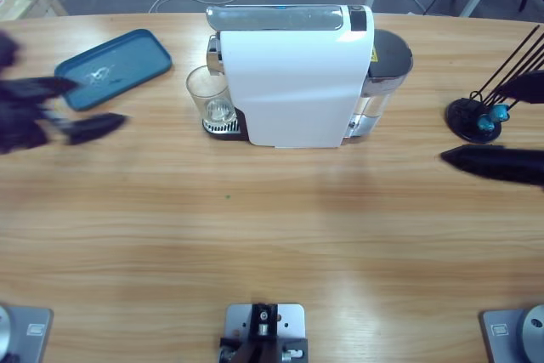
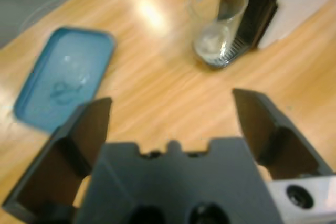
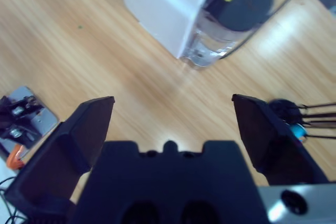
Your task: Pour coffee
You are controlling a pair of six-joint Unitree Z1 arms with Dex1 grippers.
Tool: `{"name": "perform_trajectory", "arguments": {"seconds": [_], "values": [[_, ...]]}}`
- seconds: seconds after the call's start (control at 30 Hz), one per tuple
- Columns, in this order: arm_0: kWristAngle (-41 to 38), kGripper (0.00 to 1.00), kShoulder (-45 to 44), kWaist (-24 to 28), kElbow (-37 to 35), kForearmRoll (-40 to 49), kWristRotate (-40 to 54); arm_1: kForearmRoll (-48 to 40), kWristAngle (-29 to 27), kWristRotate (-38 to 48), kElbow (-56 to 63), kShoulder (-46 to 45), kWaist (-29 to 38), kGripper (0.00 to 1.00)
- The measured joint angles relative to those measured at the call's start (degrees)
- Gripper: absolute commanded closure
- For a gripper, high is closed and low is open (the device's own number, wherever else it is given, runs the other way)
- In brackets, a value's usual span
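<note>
Our left end effector hangs above the bare tabletop with its jaws spread apart and nothing between them. Ahead of it we see a clear glass standing on the drip grate of the white coffee machine, and a blue tray lying flat off to one side. We cannot make out any coffee in the glass; it looks clear. Our right end effector is also spread wide and holds nothing, hovering over wood near the machine's clear water tank. Just beside that jaw stands a black wire rack holding a small blue capsule.
</note>
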Motion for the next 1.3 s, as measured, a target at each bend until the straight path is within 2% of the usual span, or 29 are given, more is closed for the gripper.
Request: {"name": "perform_trajectory", "arguments": {"seconds": [0.1, 0.13, 0.17, 0.2, 0.3, 0.5, 0.67, 0.8, 1.0, 1.13, 1.3], "values": [[3.1, 0.091, -12.86, -0.17, -4.92, 16.0, 0.12, 1.23, -0.24, -0.02, -0.19, -1.45, -6.74, 0.725], [3.58, 0.096, -16.2, -0.19, -5.49, 19.46, 0.16, 1.6, 0.21, 0.08, -0.19, -1.59, -9.69, 0.918], [3.83, 0.095, -19.17, -0.21, -5.63, 22.13, 0.16, 1.84, 1.11, 0.23, -0.19, -1.65, -12.92, 0.985], [3.95, 0.092, -21.09, -0.21, -5.74, 23.78, 0.16, 2.05, 2.0, 0.3, -0.19, -1.71, -15.31, 1.0], [4.28, 0.088, -22.83, -0.22, -6.89, 26.68, 0.16, 3.66, 2.89, 0.33, -0.99, -1.74, -18.63, 1.0], [4.38, 0.147, -23.34, -0.22, -6.91, 28.21, 0.14, 8.0, 3.63, -1.71, -9.7, 2.28, -19.17, 1.0], [4.38, 0.147, -24.65, -0.23, -6.91, 29.09, 0.13, 15.13, 4.25, -6.43, -26.17, 12.73, -18.93, 1.0], [4.38, 0.147, -25.05, -0.24, -6.72, 28.78, 0.13, 19.89, 7.57, -8.13, -37.81, 22.01, -18.87, 1.0], [2.97, 0.147, -25.26, -0.25, -4.78, 24.24, 0.13, 21.04, 10.38, -10.19, -47.24, 32.85, -18.03, 1.0], [2.3, 0.15, -26.89, -0.25, -3.16, 21.98, 0.16, 29.61, 10.53, -11.97, -60.42, 39.93, -17.76, 1.0], [2.25, 0.147, -26.75, -0.26, -0.37, 15.07, 0.2, 37.73, 10.53, -12.55, -72.23, 47.85, -17.61, 1.0]]}}
